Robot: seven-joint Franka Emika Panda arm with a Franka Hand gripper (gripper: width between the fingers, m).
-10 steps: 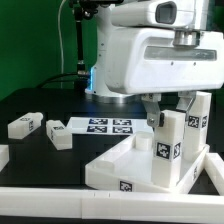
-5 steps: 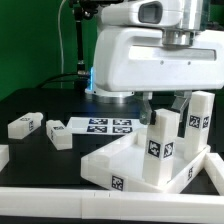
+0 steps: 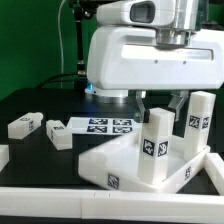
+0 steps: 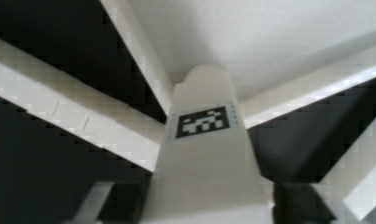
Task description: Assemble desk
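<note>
Both the gripped leg (image 3: 155, 148) and the tabletop (image 3: 98, 170) under it now sit further toward the exterior view's left than a second ago, and the arm housing (image 3: 150, 55) has gone the same way; loose parts haven't budged

State of jaws: part-way closed, clamped on that leg near its top. Wrist view has the gripped leg (image 4: 206, 150) running between the two dark fingers (image 4: 107, 205), tag facing the camera, tabletop (image 4: 256, 35) behind it

Leg is upright, foot inside the tabletop's raised rim near the corner closest to the exterior camera. Can't tell whether it's seated in a socket

Also upright on the tabletop: second leg (image 3: 199, 125), toward the exterior view's right, apart from the gripped one

Tabletop lies flat on the black bench (image 3: 40, 165), tags showing on its near edges

Flat on the bench at the exterior view's left: outer spare leg (image 3: 25, 125) and inner spare leg (image 3: 59, 136), near each other, with the marker board (image 3: 100, 126) just beyond toward the middle

White rail (image 3: 60, 197) runs across the front
</note>
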